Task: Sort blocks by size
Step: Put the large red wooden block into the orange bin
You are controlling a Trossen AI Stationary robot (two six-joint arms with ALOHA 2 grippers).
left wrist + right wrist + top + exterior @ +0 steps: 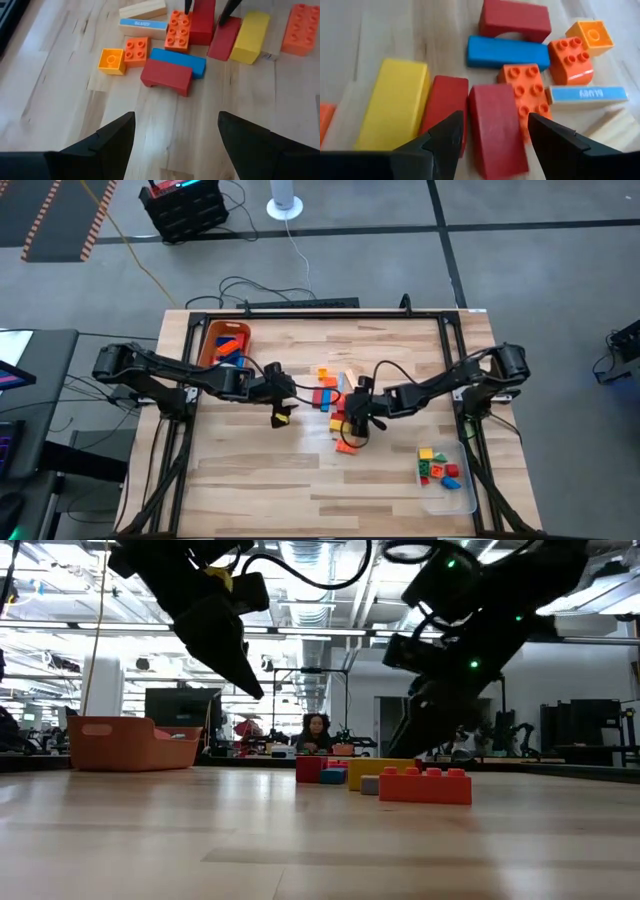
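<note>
Low view, near to far: bare wood table (300, 840) fills the lower half of the frame. At centre right a long red brick (425, 786) lies studs up, w/ a small grey piece just to its left; behind it a yellow brick (380, 773), a red brick and a small blue one. Far left stands the orange bin (130, 743). Beyond the table, a seated person at frame centre.

High view: the pile of blocks (335, 395) sits at table centre. The left gripper (281, 416) is just left of the pile, jaws apart and holding nothing; a yellow patch shows at its tip, what it is cannot be told. The right gripper (350, 423) is over the pile's lower right edge. The clear tray (462, 498) at lower right holds small yellow, red, green and blue blocks (438, 467). The bin at upper left holds blue and orange blocks.

Left wrist view: both dark fingers (107, 145) stand wide over bare wood. Past them a red arch block (166, 77) touches a blue bar (180, 59); 2 small orange bricks sit upper left of it.

Right wrist view: jaws apart, 1 finger (440, 142) on each side of a tilted red block (496, 131), not clamped on it. A yellow bar (395, 107) is at left, an orange studded brick (527, 92) at right.
</note>
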